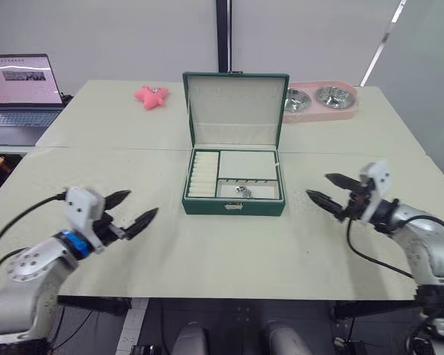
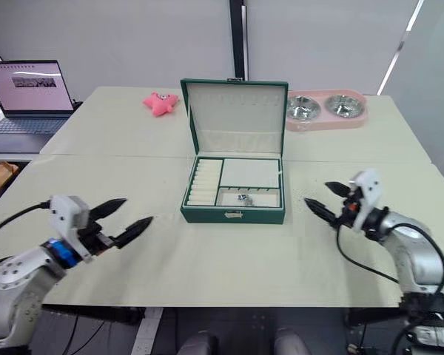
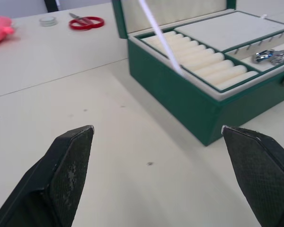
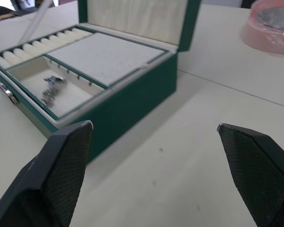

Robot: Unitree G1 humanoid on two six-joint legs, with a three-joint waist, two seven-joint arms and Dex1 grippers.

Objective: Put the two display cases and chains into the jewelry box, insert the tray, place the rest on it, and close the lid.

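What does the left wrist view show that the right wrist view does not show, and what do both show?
Left wrist view alone: red scissors, a small round tape roll and a pink plush toy on the table. Right wrist view alone: the pink double-bowl tray. Both: the open jewelry box with the tray inserted, and silver jewelry in its front compartment.

You had bare tabletop (image 1: 207, 251) on both sides of the jewelry box (image 1: 234, 203); only its upright lid (image 1: 235, 109) blocked reaching from behind.

jewelry box (image 1: 234, 207) matt green; tray (image 4: 102, 54) cream fabric-like; chains (image 4: 51, 90) shiny metal.
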